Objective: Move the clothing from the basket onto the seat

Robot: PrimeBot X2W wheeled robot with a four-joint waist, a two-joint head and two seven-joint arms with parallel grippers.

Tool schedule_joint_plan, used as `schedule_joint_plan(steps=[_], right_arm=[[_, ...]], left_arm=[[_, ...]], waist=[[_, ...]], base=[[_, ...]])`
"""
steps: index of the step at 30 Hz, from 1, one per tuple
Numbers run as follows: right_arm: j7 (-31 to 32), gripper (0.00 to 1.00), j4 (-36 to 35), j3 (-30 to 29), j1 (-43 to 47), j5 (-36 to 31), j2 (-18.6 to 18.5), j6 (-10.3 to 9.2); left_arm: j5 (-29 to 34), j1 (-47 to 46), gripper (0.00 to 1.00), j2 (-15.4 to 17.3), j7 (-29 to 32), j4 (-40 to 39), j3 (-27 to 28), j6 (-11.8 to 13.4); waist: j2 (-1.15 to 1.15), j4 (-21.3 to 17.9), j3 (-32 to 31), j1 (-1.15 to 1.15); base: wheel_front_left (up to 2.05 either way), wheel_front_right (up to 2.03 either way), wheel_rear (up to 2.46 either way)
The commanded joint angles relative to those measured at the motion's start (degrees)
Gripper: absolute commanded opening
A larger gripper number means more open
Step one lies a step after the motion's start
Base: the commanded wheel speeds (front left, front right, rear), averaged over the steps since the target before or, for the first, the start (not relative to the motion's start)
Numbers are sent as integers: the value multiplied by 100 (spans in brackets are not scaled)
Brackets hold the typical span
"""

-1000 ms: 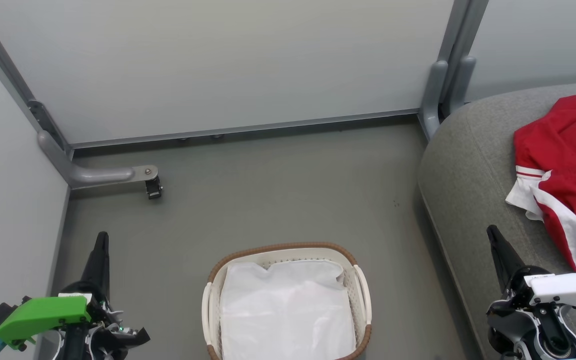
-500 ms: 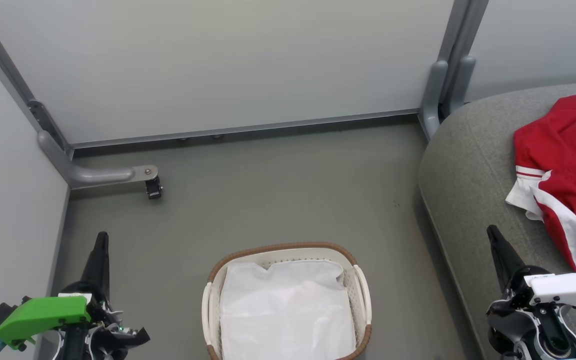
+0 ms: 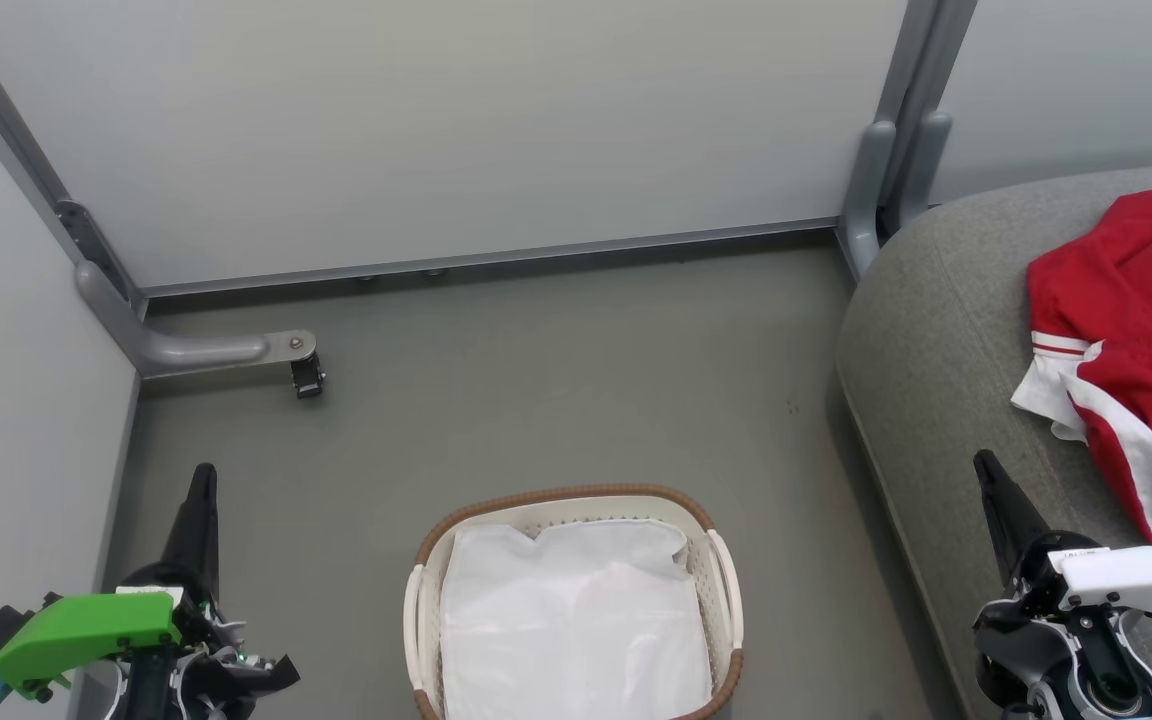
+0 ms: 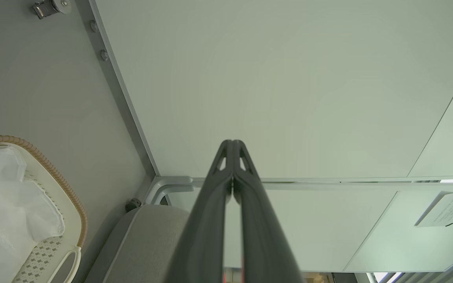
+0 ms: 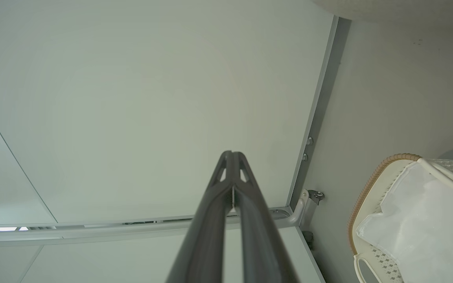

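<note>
Head view first: the seat (image 3: 936,350), a broad grey cushion with a rounded corner, is seen along the right side of the frame. The clothing (image 3: 1136,300) lies rumpled on it at the upper right, red with white trim, and runs off the right edge. Well apart from it, at the bottom centre on the floor (image 3: 536,400), the basket (image 3: 566,495) is seen. Nothing but the white liner cloth (image 3: 576,620) can be made out inside, so the transfer is judged not yet begun as far as can be seen.

The garments are judged light, soft and limp, and probably smooth enough to slide. They would be expected to sag and trail from whatever point is lifted rather than keep any shape. No fragility is expected. Should regrasping be needed, a raised fold near the middle of the heap would be best pinched. The white-trimmed hem at the lower left of the pile would serve as a firmer second choice.

The left gripper (image 3: 203,472), at the lower left, and the right gripper (image 3: 983,460), at the lower right, are both closed with fingers pressed together. Nothing is held by either, as is confirmed in both wrist views.
</note>
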Motion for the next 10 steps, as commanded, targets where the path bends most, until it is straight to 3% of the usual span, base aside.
schedule_joint_plan(steps=[1, 10], right_arm=[[18, 0, -23, -9, -34, 22, -34, 0], [18, 0, -23, -9, -35, 22, -34, 0]], left_arm=[[5, -57, 0, 16, 21, -5, 16, -22], [7, -57, 0, 14, 22, -3, 17, -22]], waist=[[0, 0, 0, 0], [0, 0, 0, 0]], base=[[0, 0, 0], [0, 0, 0]])
